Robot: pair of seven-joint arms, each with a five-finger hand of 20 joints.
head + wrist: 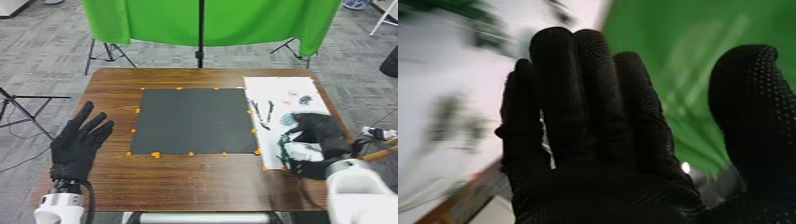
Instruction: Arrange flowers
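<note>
Flowers (288, 119) on white sheet (274, 86), right of frame — left of and farther up than right robot hand (324, 134), fingers straight, close together, thumb apart. Left robot hand (73, 154), left of frame — fingers spread.

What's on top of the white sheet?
Dark sprigs, a blue-green piece, green stems and, farther up, a small grayish piece are on the sheet. The right hand hides part of it; anything beneath can't be seen.

Probably a lab, judging by the green backdrop (147, 22), black stand (200, 54) and grey floor (44, 60).
</note>
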